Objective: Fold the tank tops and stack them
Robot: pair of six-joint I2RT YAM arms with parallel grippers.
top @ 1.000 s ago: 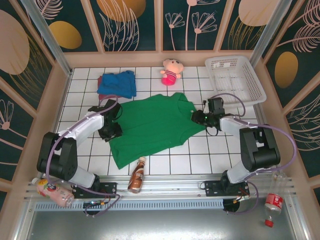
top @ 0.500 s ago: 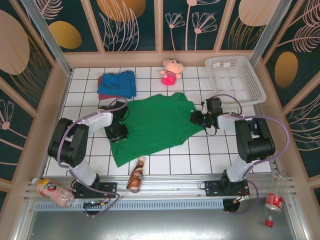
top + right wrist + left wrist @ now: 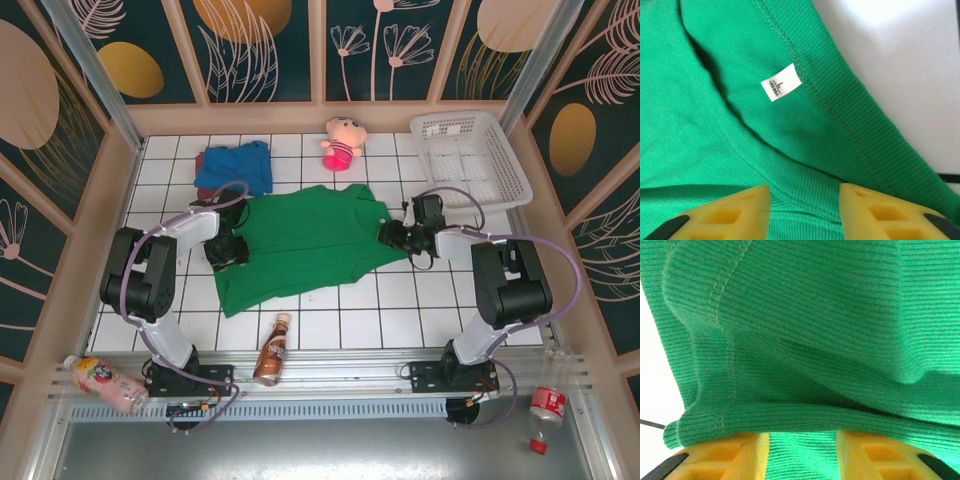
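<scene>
The green tank top (image 3: pixel 300 245) lies spread flat mid-table, its white neck label (image 3: pixel 781 82) showing in the right wrist view. My left gripper (image 3: pixel 228 250) sits at its left edge; its yellow fingers stand apart with green cloth (image 3: pixel 805 340) lying between and draped over their tips, gripper (image 3: pixel 802 455) open. My right gripper (image 3: pixel 390 235) sits at the shirt's right end, open (image 3: pixel 805 210) over the ribbed neckline. The blue tank top (image 3: pixel 235 168) lies folded at the back left on a maroon one (image 3: pixel 203 192).
A pink plush doll (image 3: pixel 342 143) sits at the back centre. A white basket (image 3: pixel 430 121) stands at the back right. A brown bottle (image 3: pixel 272 350) lies at the front edge below the shirt. Two more bottles (image 3: pixel 100 380) (image 3: pixel 545 405) rest outside the front rail.
The left arm came down and drew the shirt's left side a little toward the back. Both grippers' jaws have widened. The right arm barely moved.
</scene>
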